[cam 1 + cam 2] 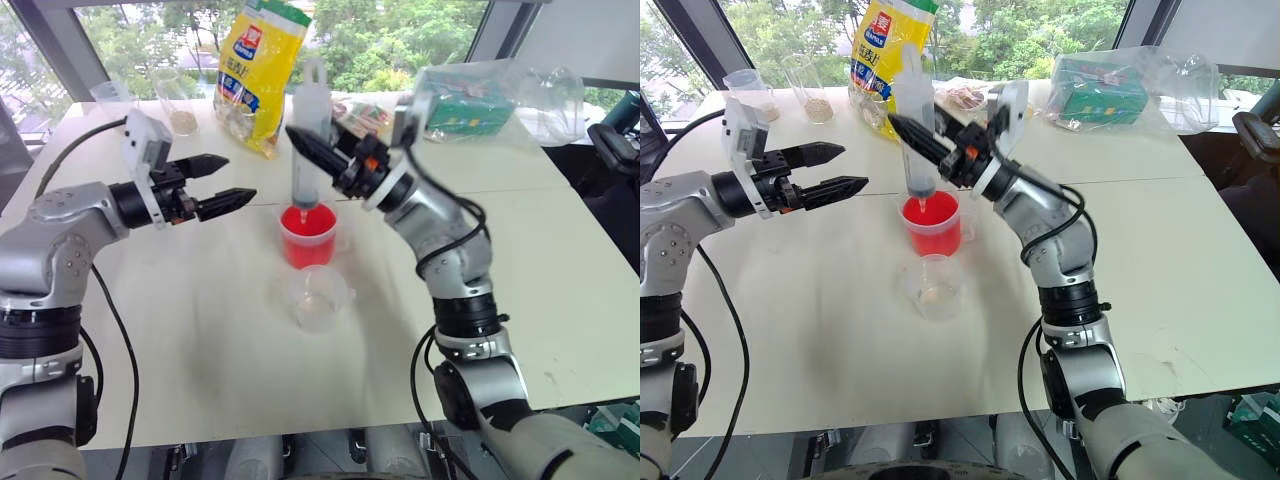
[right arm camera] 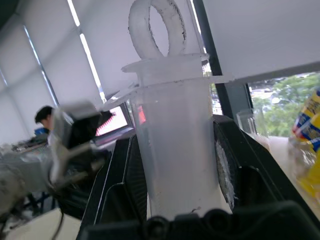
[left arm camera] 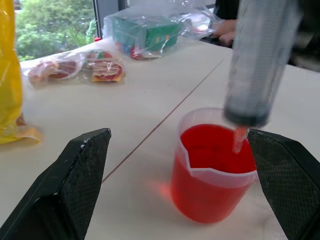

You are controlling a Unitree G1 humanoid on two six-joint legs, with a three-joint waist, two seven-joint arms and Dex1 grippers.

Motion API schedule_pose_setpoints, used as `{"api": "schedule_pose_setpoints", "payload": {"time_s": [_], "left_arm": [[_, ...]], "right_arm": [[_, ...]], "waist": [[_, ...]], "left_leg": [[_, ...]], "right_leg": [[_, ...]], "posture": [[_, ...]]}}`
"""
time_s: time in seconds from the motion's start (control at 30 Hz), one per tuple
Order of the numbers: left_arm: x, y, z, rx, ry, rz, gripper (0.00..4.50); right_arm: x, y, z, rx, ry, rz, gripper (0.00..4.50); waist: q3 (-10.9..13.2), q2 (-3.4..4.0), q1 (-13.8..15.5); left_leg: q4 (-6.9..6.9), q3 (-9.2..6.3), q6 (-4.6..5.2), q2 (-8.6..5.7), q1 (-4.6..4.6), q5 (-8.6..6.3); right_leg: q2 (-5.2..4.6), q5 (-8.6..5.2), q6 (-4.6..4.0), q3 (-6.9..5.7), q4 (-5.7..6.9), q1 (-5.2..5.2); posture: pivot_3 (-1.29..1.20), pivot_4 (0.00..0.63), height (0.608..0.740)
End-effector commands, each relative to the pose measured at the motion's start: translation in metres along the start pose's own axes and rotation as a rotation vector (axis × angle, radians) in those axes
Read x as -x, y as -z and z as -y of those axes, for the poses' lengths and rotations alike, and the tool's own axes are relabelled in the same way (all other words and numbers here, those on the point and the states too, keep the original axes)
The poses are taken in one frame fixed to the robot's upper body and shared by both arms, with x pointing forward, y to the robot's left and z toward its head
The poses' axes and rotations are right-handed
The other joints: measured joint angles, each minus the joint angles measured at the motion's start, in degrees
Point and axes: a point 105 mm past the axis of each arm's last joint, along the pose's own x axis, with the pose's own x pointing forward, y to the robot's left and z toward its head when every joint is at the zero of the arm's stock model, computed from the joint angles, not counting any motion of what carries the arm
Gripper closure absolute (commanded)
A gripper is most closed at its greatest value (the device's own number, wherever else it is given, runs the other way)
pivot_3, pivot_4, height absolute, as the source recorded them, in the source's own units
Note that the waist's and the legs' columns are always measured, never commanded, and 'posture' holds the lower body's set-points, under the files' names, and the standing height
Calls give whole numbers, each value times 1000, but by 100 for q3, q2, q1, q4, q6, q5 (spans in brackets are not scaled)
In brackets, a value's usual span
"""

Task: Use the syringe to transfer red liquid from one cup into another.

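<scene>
My right gripper (image 1: 305, 140) is shut on the syringe (image 1: 308, 130), which it holds upright by the barrel (image 2: 175, 145). The dark plunger seal sits low in the barrel. The syringe's orange-red tip (image 3: 239, 140) points down inside the rim of the taller cup (image 1: 307, 237), which holds the red liquid (image 3: 215, 147). The shorter colourless cup (image 1: 318, 297) stands just in front of the red one, nearer to me. My left gripper (image 1: 240, 178) is open and hangs level to the left of the syringe, a short gap away, with nothing between its fingers (image 3: 75, 185).
A yellow bag (image 1: 262, 70) stands behind the cups. Two tall cups with beige powder (image 1: 180, 100) are at the back left. Snack packets (image 1: 365, 115) and a clear bag with a green box (image 1: 470, 100) lie at the back right. The table's front edge (image 1: 300, 435) is close.
</scene>
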Motion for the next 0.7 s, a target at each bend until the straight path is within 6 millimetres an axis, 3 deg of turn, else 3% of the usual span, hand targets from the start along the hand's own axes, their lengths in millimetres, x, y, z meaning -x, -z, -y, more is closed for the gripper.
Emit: {"api": "schedule_pose_setpoints", "payload": {"time_s": [0.03,0.13,0.47,0.7], "left_arm": [[-5,-25,13,-53,63,65,0],[-11,-33,21,-56,113,87,0],[-48,-49,31,-50,202,151,0],[-56,-52,35,-36,236,171,0]], "right_arm": [[-2,0,-4,87,-23,33,3037],[1,11,-2,108,-17,11,3037],[4,23,-7,125,-28,-14,3037],[5,25,-8,132,-30,-25,3037]], "waist": [[0,0,-6],[0,0,-5],[0,0,-1],[0,0,-16]], "left_leg": [[0,0,-2,0,0,1],[0,-1,-4,1,3,2],[1,0,-12,0,11,7],[1,2,-15,1,18,8]], "right_leg": [[0,0,0,0,1,-1],[1,0,0,0,5,0],[3,0,1,1,16,4],[4,0,1,4,29,3]], "posture": [[0,150,740],[0,150,740],[0,150,740],[0,150,740]]}}
